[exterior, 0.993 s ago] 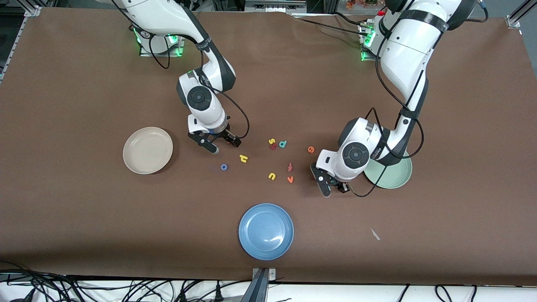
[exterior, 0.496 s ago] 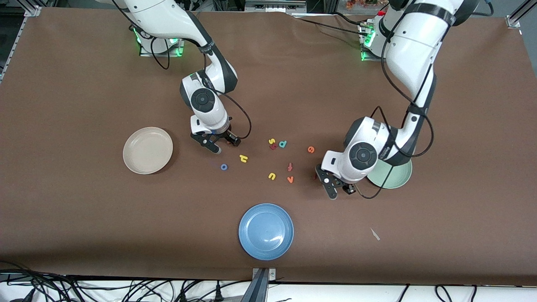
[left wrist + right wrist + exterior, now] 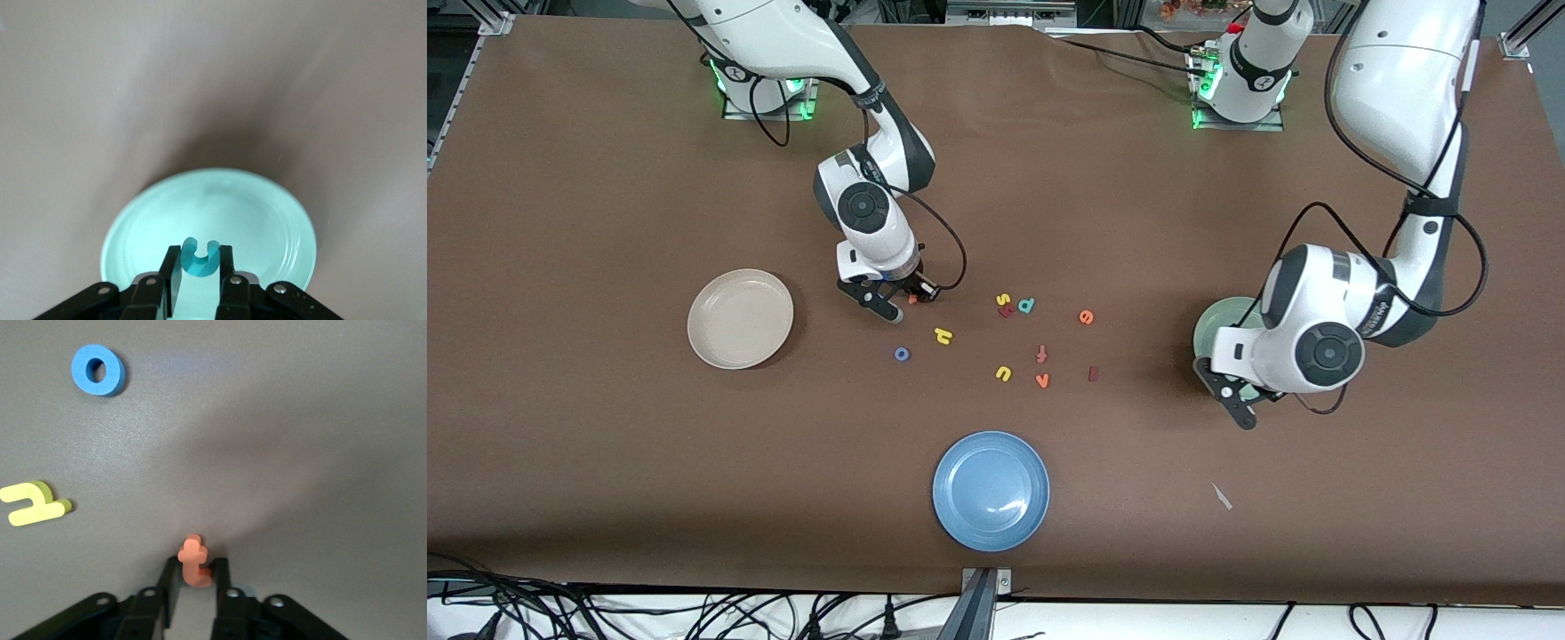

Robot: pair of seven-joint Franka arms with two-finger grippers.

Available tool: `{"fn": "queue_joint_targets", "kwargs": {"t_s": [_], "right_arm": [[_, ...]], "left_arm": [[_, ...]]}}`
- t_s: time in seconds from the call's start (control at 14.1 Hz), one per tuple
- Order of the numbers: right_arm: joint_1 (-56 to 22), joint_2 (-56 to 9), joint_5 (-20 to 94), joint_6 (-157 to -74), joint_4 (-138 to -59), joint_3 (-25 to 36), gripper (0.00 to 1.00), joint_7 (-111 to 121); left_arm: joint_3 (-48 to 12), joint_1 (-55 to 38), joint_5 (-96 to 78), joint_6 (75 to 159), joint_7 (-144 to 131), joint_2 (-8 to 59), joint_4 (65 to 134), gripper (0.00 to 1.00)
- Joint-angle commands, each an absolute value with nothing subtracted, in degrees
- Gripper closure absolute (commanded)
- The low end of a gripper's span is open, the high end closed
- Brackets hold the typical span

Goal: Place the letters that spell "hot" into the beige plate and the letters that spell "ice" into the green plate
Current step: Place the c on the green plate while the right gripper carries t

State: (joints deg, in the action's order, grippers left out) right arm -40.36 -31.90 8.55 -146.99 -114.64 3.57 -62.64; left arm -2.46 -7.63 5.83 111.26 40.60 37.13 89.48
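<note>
While my left arm swung off the letter cluster, my right jaws came together. Two changes in the last second:

- My left gripper [image 3: 200,267] now hangs over the green plate [image 3: 1214,324], clamped on the teal c [image 3: 198,257], which lies flat between the pads. With the arm gone, the dark red i [image 3: 1092,374] shows on the table again.
- My right gripper [image 3: 195,580], wide apart a second ago, has pinched the orange hooked t [image 3: 193,561]. It is low at the table, between the beige plate [image 3: 740,318] and the other letters.

Meaning: each word has its first letter in hand. I judge the c ready to drop, while the t needs a lift and carry. Both target plates hold nothing yet.

Count:
- Plates, three: beige, green, and the blue plate [image 3: 991,490] nearest the front camera.
- Letters, twelve: two held, ten loose.
- Yellow, three: h [image 3: 943,335], s [image 3: 1003,299], u [image 3: 1003,373].
- Orange, three: the held t, e [image 3: 1086,316], v [image 3: 1042,380].
- Teal, two: the held c, d [image 3: 1026,305].
- Blue, one: o [image 3: 902,354].
- Red, three: the i, a salmon-red t [image 3: 1040,355], and a small red piece [image 3: 1007,310] touching the s, which I cannot read.

Wanted and loose — h, o, i, e.
</note>
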Motion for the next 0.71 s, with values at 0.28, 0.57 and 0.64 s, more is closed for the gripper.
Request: {"fn": "queue_joint_targets", "kwargs": {"t_s": [0.28,0.57,0.64], "right_arm": [[-39.9,-32.3,9.4,-147.2,-113.1,3.3,1.0,-61.6],[-38.9,-27.1,9.5,-132.4,-112.1,9.6,1.0,-49.1],[-38.9,-25.6,9.4,-128.7,-112.4,11.6,1.0,-44.4]], "left_arm": [[-3.3,-5.5,7.4,122.2,40.0,34.7,100.3,0.84],[-3.9,-6.8,7.3,122.2,39.8,33.4,99.8,0.0],[-4.0,-7.6,7.3,121.9,38.6,32.7,99.4,0.0]]}}
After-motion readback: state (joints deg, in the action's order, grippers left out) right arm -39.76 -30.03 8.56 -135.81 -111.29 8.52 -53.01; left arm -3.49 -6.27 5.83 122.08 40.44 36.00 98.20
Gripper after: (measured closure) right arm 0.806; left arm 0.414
